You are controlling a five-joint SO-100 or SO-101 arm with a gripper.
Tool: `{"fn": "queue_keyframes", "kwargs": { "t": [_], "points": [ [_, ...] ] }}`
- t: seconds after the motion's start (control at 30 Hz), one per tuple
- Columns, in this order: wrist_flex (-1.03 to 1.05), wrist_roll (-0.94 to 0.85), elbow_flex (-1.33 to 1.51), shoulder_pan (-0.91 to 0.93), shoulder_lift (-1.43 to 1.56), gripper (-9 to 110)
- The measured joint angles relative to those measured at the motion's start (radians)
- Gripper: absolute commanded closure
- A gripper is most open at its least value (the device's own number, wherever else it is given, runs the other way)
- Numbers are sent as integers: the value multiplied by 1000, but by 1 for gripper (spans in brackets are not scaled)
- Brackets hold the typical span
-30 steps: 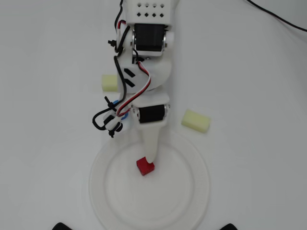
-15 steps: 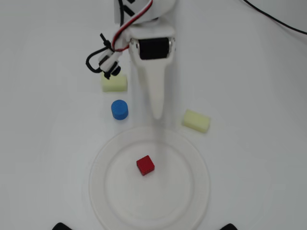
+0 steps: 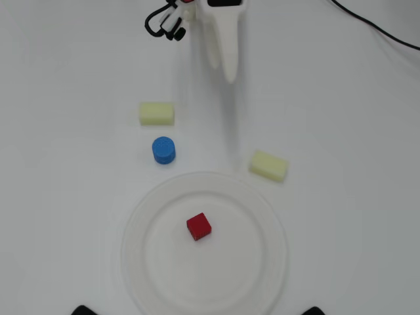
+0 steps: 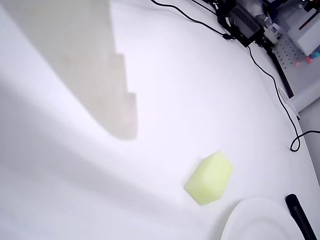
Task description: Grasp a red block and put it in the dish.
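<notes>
Item 1, my claw (image 3: 230,75): it is hanging over the top edge of the overhead view, tip pointing down the picture, holding nothing. Only one pale finger (image 3: 224,41) is showing there, so I cannot tell how the jaws are standing. In the wrist view a blurred pale finger (image 4: 95,75) is filling the upper left.

Item 2, red block (image 3: 198,226): it is sitting inside the dish (image 3: 262,203), near the middle, well apart from my claw and farther down the overhead view.

Item 3, dish: round, white, wide-rimmed, lying on the counter (image 3: 341,118) below my claw in the overhead view. Its rim (image 4: 250,220) is showing at the bottom right of the wrist view.

Item 4, blue cylinder (image 3: 163,150): it is standing upright between my claw and the dish, a little left of the claw in the overhead view.

Item 5, two pale yellow blocks: one (image 3: 157,113) is lying just above the cylinder, nearer my claw; the other (image 3: 268,165) is lying right of the claw line, close to the dish rim. The wrist view is showing one yellow block (image 4: 209,178) beside the dish.

Item 6, black cable (image 3: 374,26): it is trailing across the counter's upper right corner.
</notes>
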Motion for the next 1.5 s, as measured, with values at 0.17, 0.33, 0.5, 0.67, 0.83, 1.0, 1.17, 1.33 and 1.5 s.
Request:
{"fn": "queue_keyframes", "kwargs": {
  "t": [0.17,0.33,0.5,0.67,0.83,1.0,1.17,1.33,1.5],
  "points": [
    [29,12,181,5,176,60],
    [40,12,362,0,328,62],
    [58,2,488,14,431,63],
    [64,-11,552,26,445,66],
    [69,-23,597,26,449,74],
    [69,-6,601,21,449,95],
    [69,2,607,11,451,101],
    [69,2,611,11,451,101],
    [72,23,614,11,451,101]
  ]
}}
